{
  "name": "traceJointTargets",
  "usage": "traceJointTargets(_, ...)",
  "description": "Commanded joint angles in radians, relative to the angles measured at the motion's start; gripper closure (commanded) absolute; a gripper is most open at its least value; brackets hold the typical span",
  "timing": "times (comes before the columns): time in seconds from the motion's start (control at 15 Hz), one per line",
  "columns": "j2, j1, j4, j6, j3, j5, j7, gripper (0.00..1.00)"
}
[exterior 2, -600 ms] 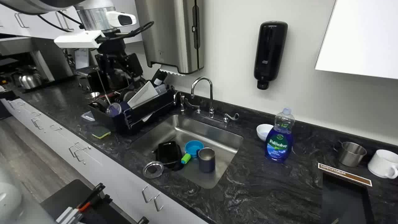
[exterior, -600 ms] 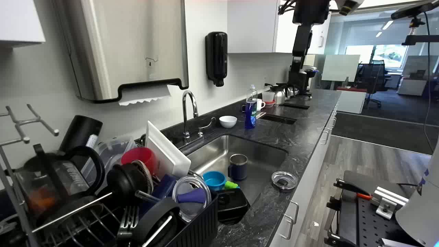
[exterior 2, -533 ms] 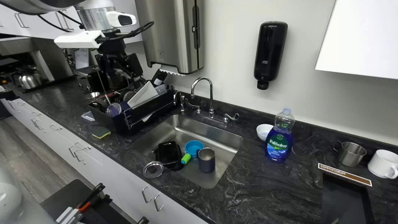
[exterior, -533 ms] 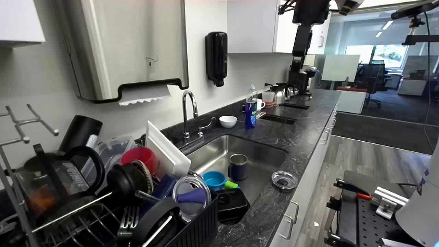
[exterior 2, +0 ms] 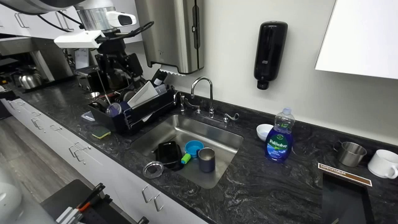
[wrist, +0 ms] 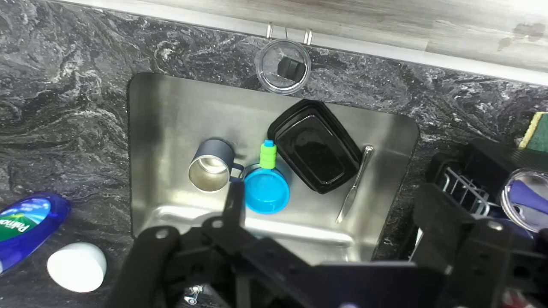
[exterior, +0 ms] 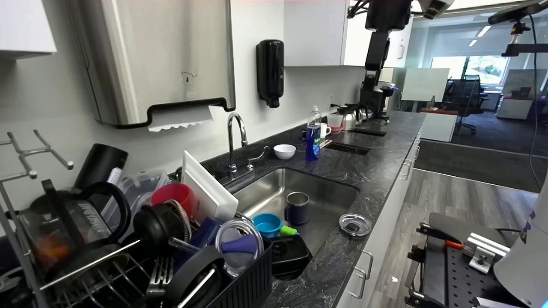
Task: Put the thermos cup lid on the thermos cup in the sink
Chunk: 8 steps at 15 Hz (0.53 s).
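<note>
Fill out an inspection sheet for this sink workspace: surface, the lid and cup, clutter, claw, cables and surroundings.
Surface: dark marbled countertop around a stainless-steel sink.
Job's things: thermos cup upright in the sink, uncovered; thermos cup lid flat on the countertop between sink and front edge.
Clutter: blue cup, black tray and table knife in the sink; white bowl, dish soap bottle, sponge and loaded dish rack around it.
Claw: open above the countertop, holding nothing.
Cables: black cable looping near the claw; thin cable hanging in an exterior view.
Surroundings: wall-mounted towel dispenser and soap dispenser; office chair beyond.
</note>
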Motion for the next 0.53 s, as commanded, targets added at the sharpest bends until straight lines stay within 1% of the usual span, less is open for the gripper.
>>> traceJointTargets(0.0, 0.001, 0.001, 0.002, -0.002, -0.001, -0.001, 0.001, 0.0)
traceJointTargets(0.47, 0.015, 0.006, 0.004, -0.005, -0.002, 0.003, -0.008, 0.0)
